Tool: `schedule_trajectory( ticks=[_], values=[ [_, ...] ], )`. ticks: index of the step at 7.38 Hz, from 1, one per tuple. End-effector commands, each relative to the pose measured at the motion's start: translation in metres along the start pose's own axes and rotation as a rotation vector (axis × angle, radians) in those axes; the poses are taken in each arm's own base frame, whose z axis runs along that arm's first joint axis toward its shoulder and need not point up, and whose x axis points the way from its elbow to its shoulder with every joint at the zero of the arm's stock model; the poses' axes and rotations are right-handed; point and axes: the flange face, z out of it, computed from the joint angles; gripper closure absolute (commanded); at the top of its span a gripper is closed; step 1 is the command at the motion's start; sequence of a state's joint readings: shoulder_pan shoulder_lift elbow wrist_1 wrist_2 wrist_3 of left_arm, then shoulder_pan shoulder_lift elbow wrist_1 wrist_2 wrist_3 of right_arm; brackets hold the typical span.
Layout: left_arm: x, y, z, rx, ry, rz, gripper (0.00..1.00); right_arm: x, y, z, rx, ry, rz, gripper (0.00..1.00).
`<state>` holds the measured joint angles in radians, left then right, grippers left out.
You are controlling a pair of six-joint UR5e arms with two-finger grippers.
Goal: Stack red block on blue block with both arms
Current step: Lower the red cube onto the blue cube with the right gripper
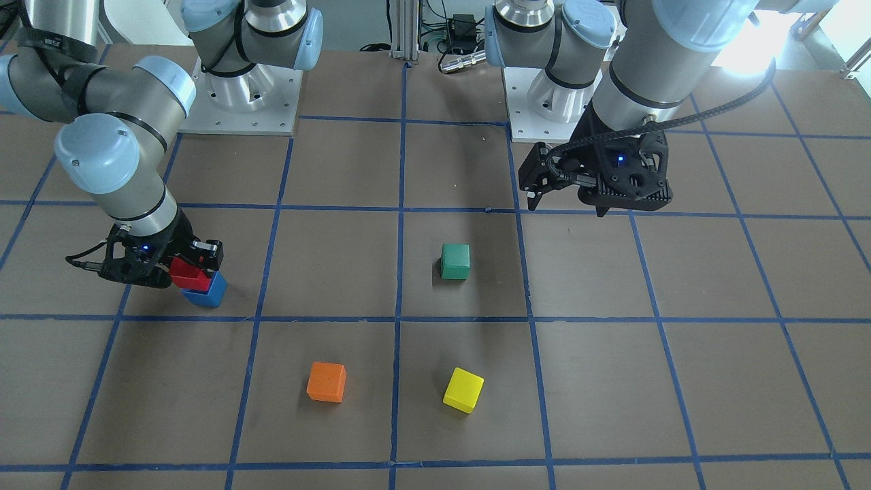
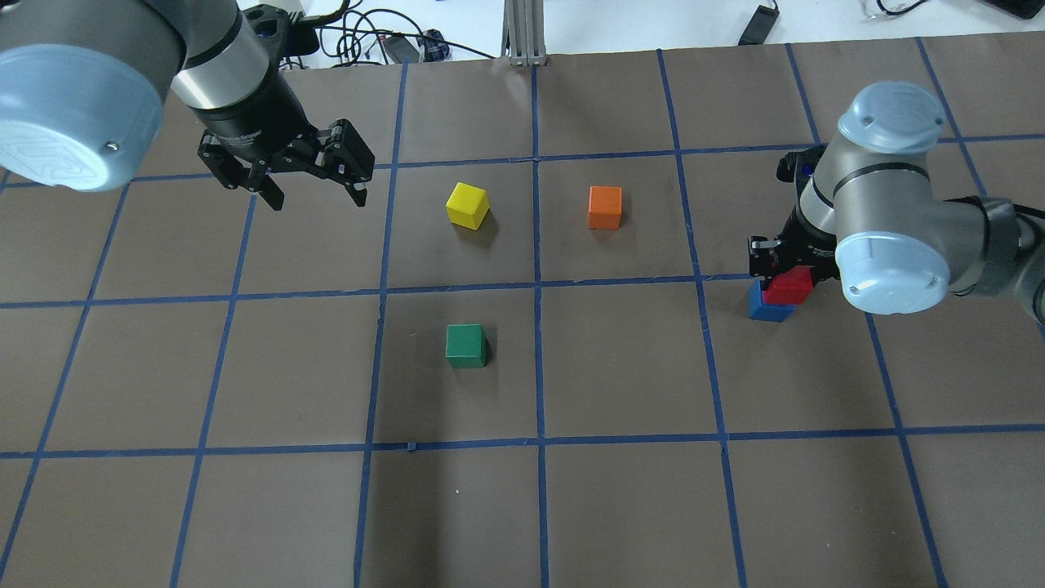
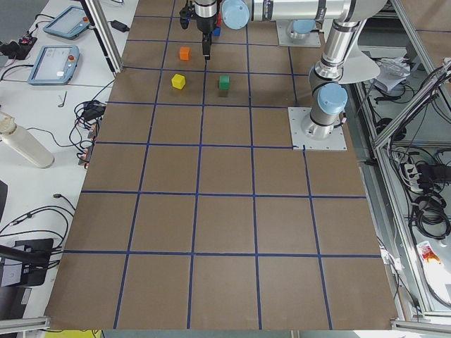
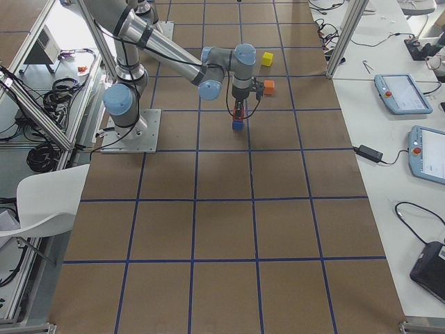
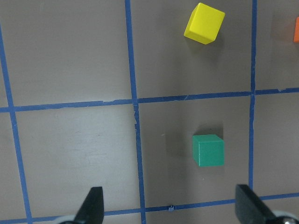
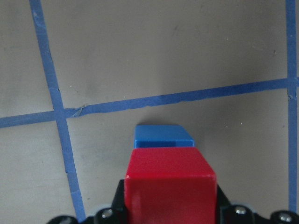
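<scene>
My right gripper is shut on the red block, low over the table. The red block sits over the blue block, offset toward one side; I cannot tell whether they touch. In the overhead view the red block overlaps the blue block under the right gripper. In the right wrist view the red block fills the jaws and the blue block shows just beyond it. My left gripper is open and empty, raised well away from both; it also shows in the front view.
A green block stands near the table's middle. A yellow block and an orange block stand farther from the robot. The left wrist view shows the green block and the yellow block below the open fingers.
</scene>
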<state>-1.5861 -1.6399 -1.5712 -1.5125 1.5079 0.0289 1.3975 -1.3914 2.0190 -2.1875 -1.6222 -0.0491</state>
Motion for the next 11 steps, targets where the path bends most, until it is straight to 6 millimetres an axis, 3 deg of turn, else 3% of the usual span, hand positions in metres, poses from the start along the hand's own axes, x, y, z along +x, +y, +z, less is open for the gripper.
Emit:
schedule_trajectory(
  ticks=[1, 7, 9, 11],
  values=[
    [0.0000, 0.0003, 0.0007, -0.003, 0.000, 0.000, 0.00, -0.0002, -0.0020, 0.0022, -0.003, -0.002, -0.003, 0.64],
    [0.0008, 0.0026, 0.0004, -0.012, 0.000, 0.001, 0.00, -0.0002, -0.0055, 0.0058, 0.010, -0.002, -0.007, 0.52],
    [0.0008, 0.0028, 0.0005, -0.013, 0.000, 0.001, 0.00, -0.0001, -0.0064, 0.0066, 0.009, 0.000, -0.018, 0.41],
    [0.0008, 0.0034, 0.0011, -0.019, 0.001, 0.001, 0.00, -0.0004, -0.0064, 0.0066, 0.010, -0.003, -0.015, 0.19]
  ],
)
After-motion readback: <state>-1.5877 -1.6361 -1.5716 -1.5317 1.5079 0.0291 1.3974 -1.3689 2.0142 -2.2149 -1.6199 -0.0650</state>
